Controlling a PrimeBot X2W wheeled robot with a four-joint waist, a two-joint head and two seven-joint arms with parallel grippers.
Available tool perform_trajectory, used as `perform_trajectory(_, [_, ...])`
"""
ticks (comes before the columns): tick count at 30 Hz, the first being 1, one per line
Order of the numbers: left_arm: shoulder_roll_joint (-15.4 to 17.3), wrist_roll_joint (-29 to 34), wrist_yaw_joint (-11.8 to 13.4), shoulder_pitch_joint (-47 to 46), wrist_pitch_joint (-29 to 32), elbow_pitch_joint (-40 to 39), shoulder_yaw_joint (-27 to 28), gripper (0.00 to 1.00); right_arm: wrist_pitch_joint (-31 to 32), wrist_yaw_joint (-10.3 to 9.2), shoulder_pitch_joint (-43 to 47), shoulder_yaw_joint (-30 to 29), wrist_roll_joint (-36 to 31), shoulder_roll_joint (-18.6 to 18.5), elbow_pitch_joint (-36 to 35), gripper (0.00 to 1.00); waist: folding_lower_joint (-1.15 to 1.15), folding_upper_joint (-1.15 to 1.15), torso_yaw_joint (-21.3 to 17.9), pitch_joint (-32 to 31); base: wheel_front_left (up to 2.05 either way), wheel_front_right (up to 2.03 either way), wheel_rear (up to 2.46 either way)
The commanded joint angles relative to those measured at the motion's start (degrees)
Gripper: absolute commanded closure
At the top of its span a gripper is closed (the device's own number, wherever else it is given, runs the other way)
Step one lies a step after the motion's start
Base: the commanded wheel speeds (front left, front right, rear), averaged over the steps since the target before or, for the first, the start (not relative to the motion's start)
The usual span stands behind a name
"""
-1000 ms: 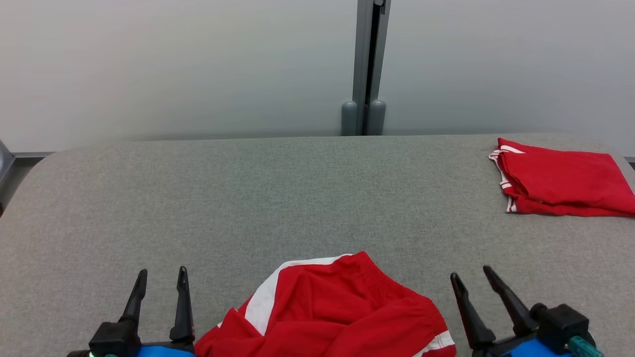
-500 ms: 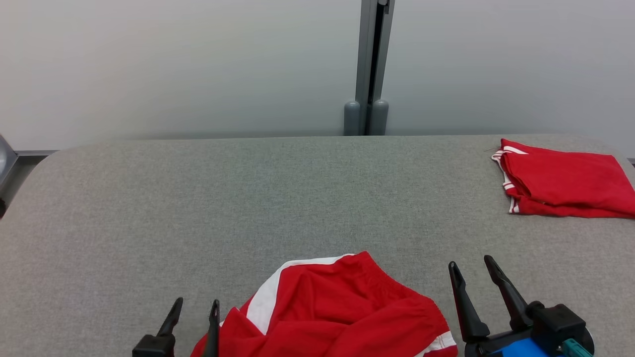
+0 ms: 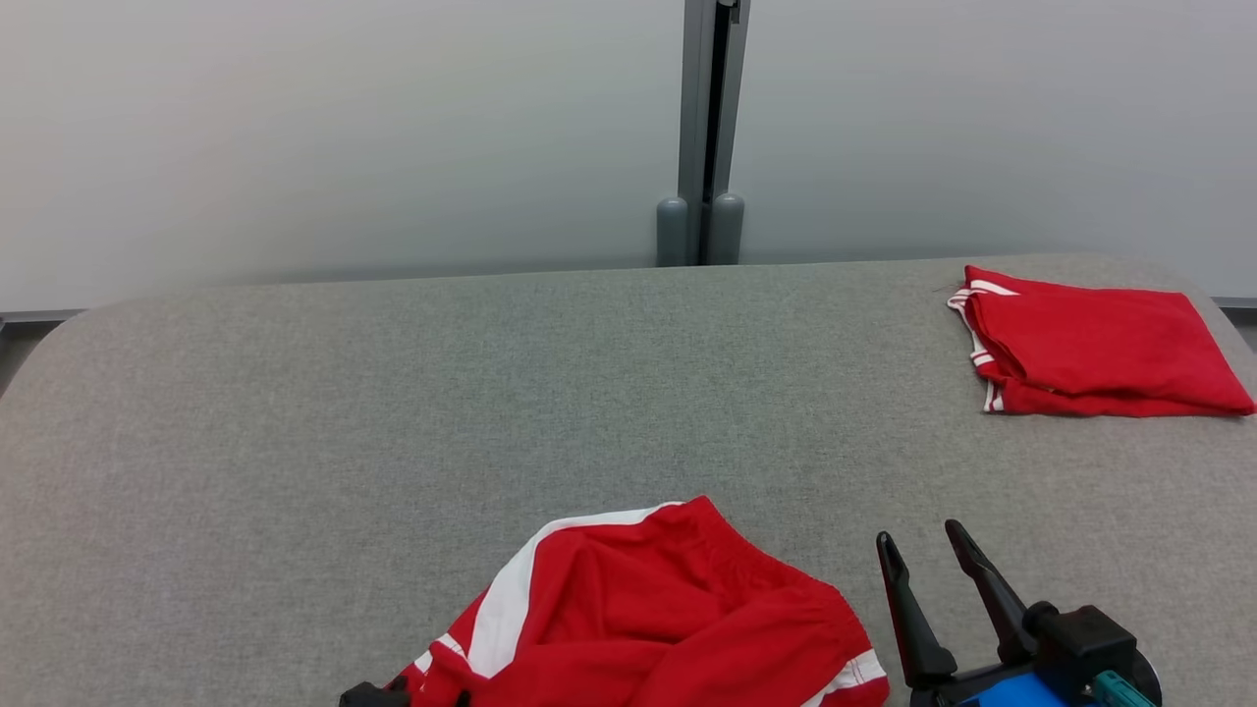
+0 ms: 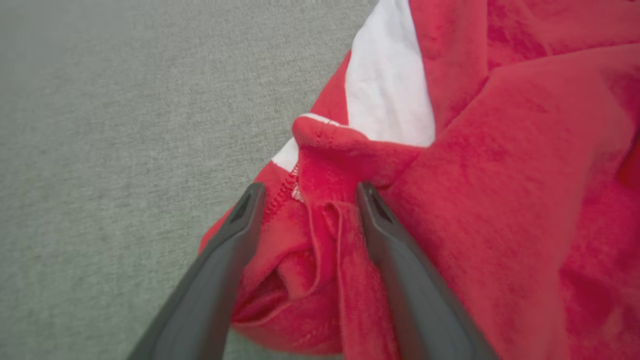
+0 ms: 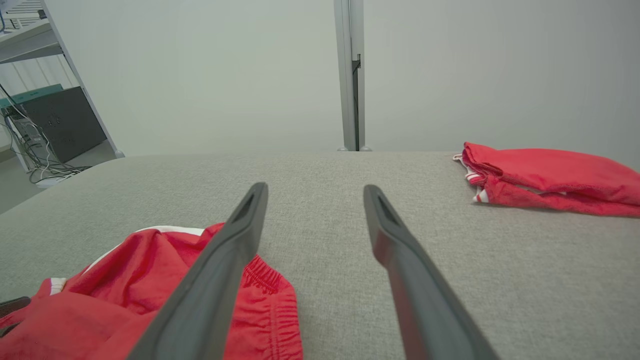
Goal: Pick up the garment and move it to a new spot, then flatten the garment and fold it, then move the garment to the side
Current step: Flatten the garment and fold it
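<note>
The left tool (image 4: 308, 189), wide open, straddles a ridge at the near-left corner of the garment (image 4: 500, 175). The right tool (image 3: 919, 532) hovers open and empty just right of it; grey tabletop (image 3: 393, 393) stretches beyond.

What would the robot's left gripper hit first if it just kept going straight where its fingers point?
The crumpled red garment. The left gripper stands open with a bunched fold of the cloth between its fingers, very close or perhaps touching; depth is unclear.
</note>
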Motion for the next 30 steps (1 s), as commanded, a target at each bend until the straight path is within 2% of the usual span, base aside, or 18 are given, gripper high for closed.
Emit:
perform_trajectory(1, [0.81, 0.79, -0.35, -1.33, 0.8, 0.95, -0.87, 0.0, -0.16, 0.01, -0.55, -0.1, -0.39, 0.01, 0.24, 0.0, 0.0, 0.0, -0.22, -0.07, 0.0, 0.0, 0.0])
perform_trajectory(4, [0.67, 0.2, -0.21, -1.32, 4.48, 4.05, -1.44, 0.0, -0.16, 0.01, -0.67, -0.01, -0.54, 0.04, 0.44, 0.0, 0.0, 0.0, -0.49, -0.13, 0.0, 0.0, 0.0])
perform_trajectory(6, [0.27, -0.41, -0.22, -1.47, 4.76, 4.33, -1.54, 0.0, -0.16, 0.01, -0.69, 0.07, -0.54, 0.05, 0.56, 0.0, 0.0, 0.0, -0.56, -0.15, 0.0, 0.0, 0.0])
perform_trajectory(7, [0.22, -0.47, -0.24, -2.03, 5.27, 4.86, -2.45, 0.65, -0.16, 0.01, -0.78, 0.3, -0.61, 0.06, 0.72, 0.0, 0.0, 0.0, -0.7, -0.17, 0.0, 0.0, 0.0])
perform_trajectory(10, [0.04, -1.01, -0.26, -2.57, 6.06, 5.75, -3.44, 0.65, -0.16, 0.01, -0.87, 0.49, -0.69, 0.06, 0.87, 0.0, 0.0, 0.0, -0.81, -0.17, 0.0, 0.0, 0.0])
perform_trajectory(11, [0.1, -1.02, -0.26, -2.97, 5.73, 5.71, -3.85, 1.0, -0.16, 0.01, -0.94, 0.6, -0.82, 0.07, 0.95, 0.0, 0.0, 0.0, -0.9, -0.17, 0.0, 0.0, 0.0])
perform_trajectory(14, [0.2, -1.53, -0.26, -5.57, 4.06, 4.9, -4.82, 1.0, -0.16, 0.01, -1.34, 0.65, -1.05, 0.07, 0.98, 0.0, 0.0, 0.0, -1.15, -0.09, 0.0, 0.0, 0.0])
perform_trajectory(21, [0.94, -2.62, 0.3, -14.47, -0.99, 3.41, -3.22, 1.0, -0.16, 0.01, -2.27, -0.97, -1.63, 0.06, 0.43, 0.0, 0.0, 0.0, -2.26, 0.88, 0.0, 0.0, 0.0])
perform_trajectory(30, [2.08, -3.89, 0.91, -23.68, -4.94, 10.98, -1.14, 1.0, -0.16, 0.01, -4.13, -2.03, -2.16, 0.06, 0.14, 0.0, 0.0, 0.0, -5.31, 3.1, 0.0, 0.0, 0.0])
